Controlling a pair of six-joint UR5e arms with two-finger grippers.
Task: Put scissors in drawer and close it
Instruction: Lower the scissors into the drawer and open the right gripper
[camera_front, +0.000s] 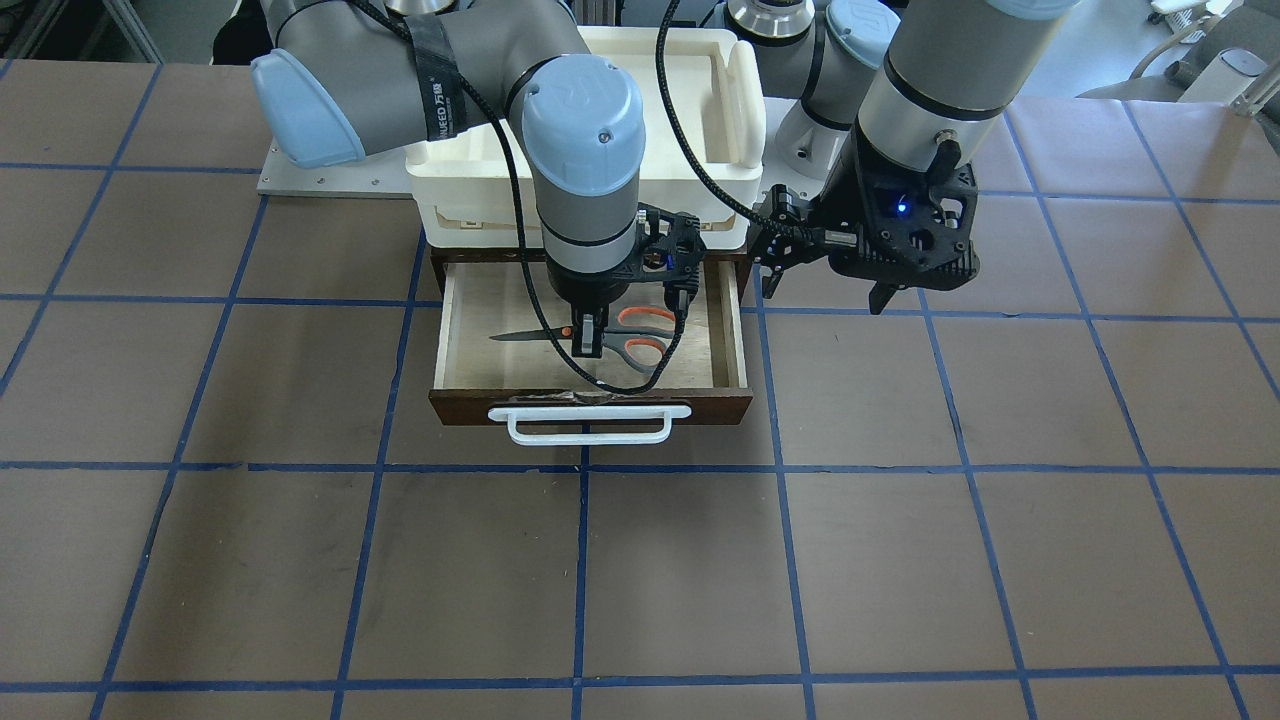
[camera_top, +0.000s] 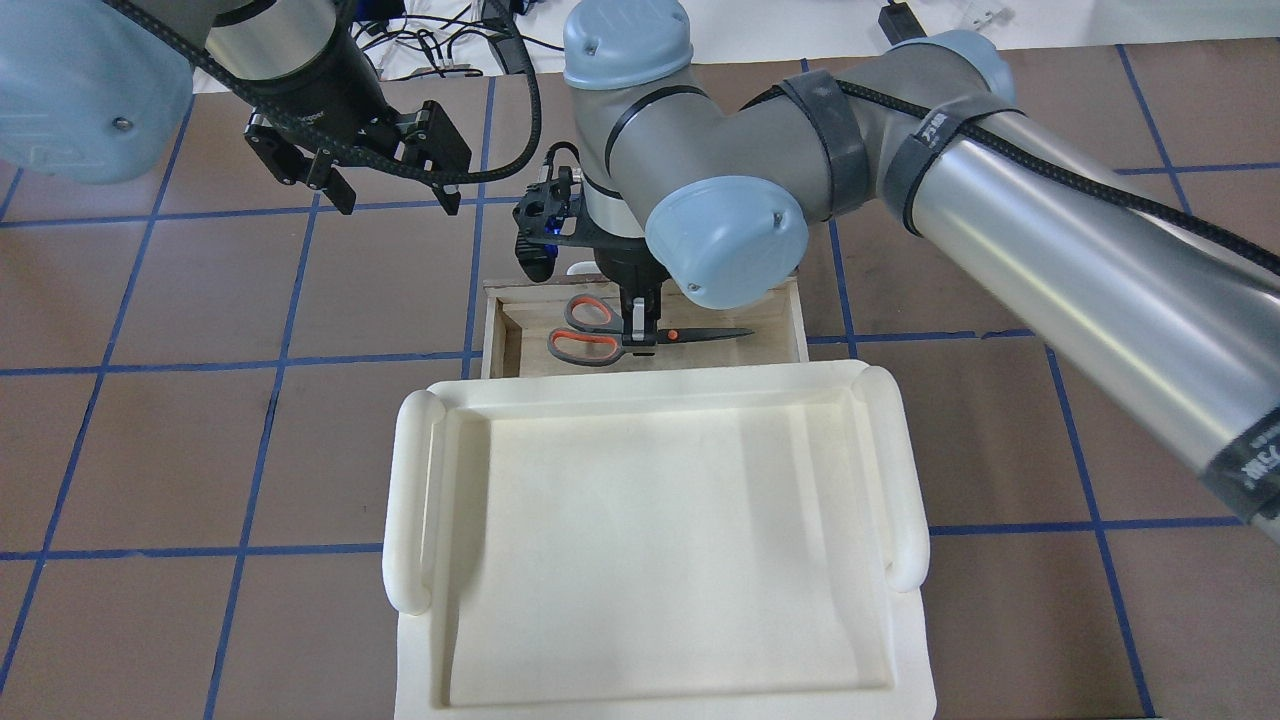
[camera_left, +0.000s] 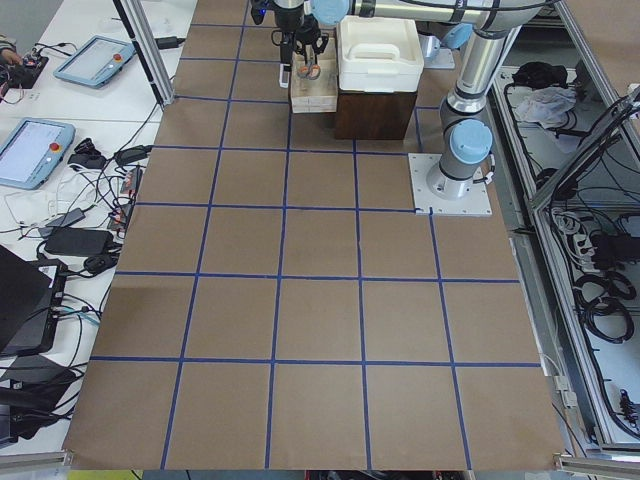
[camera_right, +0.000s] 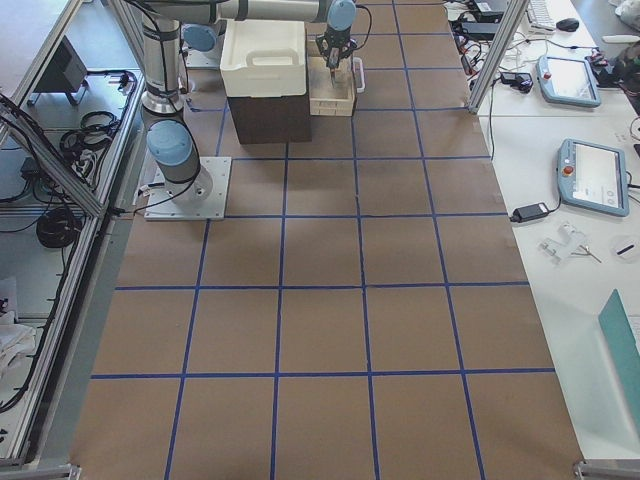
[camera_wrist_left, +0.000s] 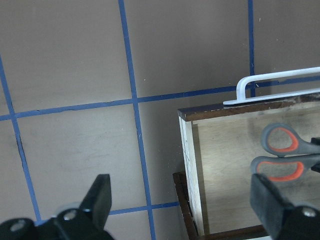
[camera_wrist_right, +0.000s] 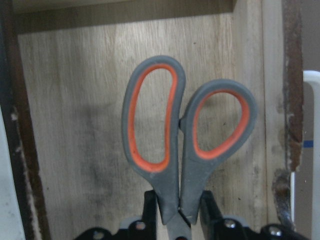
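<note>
The scissors (camera_front: 520, 336) lie flat in the open wooden drawer (camera_front: 590, 405), blades toward the robot's right and orange-and-grey handles toward its left. My right gripper (camera_front: 588, 340) points straight down into the drawer and is shut on the scissors (camera_wrist_right: 170, 185) just below the handle loops. They also show in the overhead view (camera_top: 715, 333) under the right gripper (camera_top: 640, 335). My left gripper (camera_front: 826, 290) is open and empty. It hovers above the table beside the drawer's left end. The left wrist view shows its fingers (camera_wrist_left: 97, 195) wide apart and the scissors (camera_wrist_left: 306, 148) in the drawer (camera_wrist_left: 187, 150).
A white plastic tray (camera_top: 650, 540) sits on top of the dark cabinet (camera_right: 268, 118) that holds the drawer. The drawer's white bar handle (camera_front: 590, 425) faces away from the robot. The brown table has blue grid lines (camera_front: 580, 560).
</note>
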